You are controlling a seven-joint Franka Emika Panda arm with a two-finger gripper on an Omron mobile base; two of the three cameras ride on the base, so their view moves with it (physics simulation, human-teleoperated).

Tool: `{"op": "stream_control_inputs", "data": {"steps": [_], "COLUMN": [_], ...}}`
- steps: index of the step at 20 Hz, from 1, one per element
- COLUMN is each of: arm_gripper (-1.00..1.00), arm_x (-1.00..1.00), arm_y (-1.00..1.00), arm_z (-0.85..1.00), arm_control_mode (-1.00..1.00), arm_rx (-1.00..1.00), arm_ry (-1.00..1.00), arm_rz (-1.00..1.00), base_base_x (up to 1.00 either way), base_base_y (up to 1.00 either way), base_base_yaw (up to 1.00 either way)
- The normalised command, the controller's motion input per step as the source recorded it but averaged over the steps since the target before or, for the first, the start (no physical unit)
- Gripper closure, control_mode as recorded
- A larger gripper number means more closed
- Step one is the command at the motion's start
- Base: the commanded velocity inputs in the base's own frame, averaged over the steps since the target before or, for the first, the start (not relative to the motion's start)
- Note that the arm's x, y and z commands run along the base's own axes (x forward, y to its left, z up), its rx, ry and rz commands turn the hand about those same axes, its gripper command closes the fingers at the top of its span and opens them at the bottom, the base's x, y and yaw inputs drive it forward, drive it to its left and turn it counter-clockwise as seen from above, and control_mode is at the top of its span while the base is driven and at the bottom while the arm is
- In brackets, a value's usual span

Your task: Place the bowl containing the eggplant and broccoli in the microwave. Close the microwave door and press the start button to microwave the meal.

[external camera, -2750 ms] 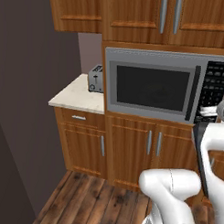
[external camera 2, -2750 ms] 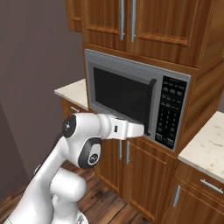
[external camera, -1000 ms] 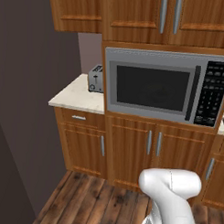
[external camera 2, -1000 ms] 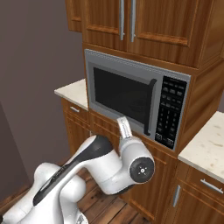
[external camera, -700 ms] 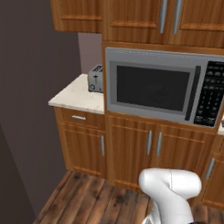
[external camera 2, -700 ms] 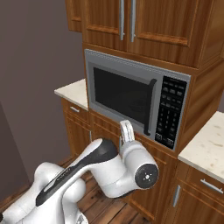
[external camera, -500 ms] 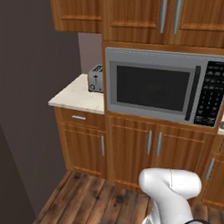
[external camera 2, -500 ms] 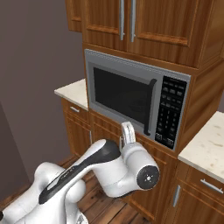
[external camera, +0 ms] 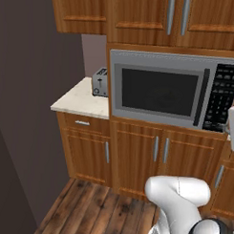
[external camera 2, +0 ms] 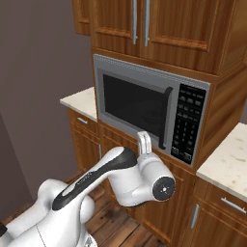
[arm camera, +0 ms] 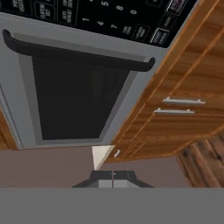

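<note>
1. The microwave (external camera: pixel 173 91) sits built into the wooden cabinetry, between the upper cupboards and the lower cabinet doors (external camera: pixel 158 151), with a pale surface (external camera: pixel 80 98) carrying a small silver toaster (external camera: pixel 100 81) just to its left.
2. The microwave door (external camera 2: pixel 132 108) lies flush with the grey frame, so it reads as closed. Its dark glass window shows nothing I can make out inside, and I cannot tell where the bowl is.
3. The black bar handle (external camera 2: pixel 166 118) runs upright along the door's right edge, just beside the black keypad panel (external camera 2: pixel 187 123). In the hand view, rolled sideways, the same handle (arm camera: pixel 78 56) crosses the picture as a dark band.
4. The pincer (arm camera: pixel 113 174) has its two dark tips pressed together with nothing between them. It faces the door from a little way off and touches nothing.
5. Handling, as a judgement: the door is stiff and hinged, so it will swing as one piece and not flex. The glass looks smooth and slippery and offers no purchase, so the handle is the place to take hold, if opening were wanted.
6. The keypad is flat and rigid. A button needs only a short, light press from a tip, and closed tips suit that well.
7. The start button is presumably among the lower keys, but the labels are too small to read from here.
8. The risk is a press landing on a neighbouring key, since they sit close together.
</note>
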Motion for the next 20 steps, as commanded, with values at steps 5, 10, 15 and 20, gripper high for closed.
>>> {"op": "stream_control_inputs", "data": {"steps": [5, 10, 15, 20], "arm_gripper": [1.00, 1.00, 1.00, 1.00], "arm_x": [0.04, 0.07, 0.18, 0.27], "arm_y": [-0.12, -0.13, -0.13, -0.10], "arm_z": [-0.12, -0.17, -0.13, -0.14], "arm_control_mode": [-1.00, -1.00, -1.00, -1.00], "arm_rx": [0.00, 0.00, 0.01, 0.01], "arm_ry": [0.00, 0.00, 0.00, 0.00], "arm_rz": [-0.02, -0.02, -0.01, -0.01], "base_base_x": [0.00, 0.00, 0.00, 0.00], "base_base_y": [0.00, 0.00, 0.00, 0.00], "base_base_yaw": [0.00, 0.00, 0.00, 0.00]}}
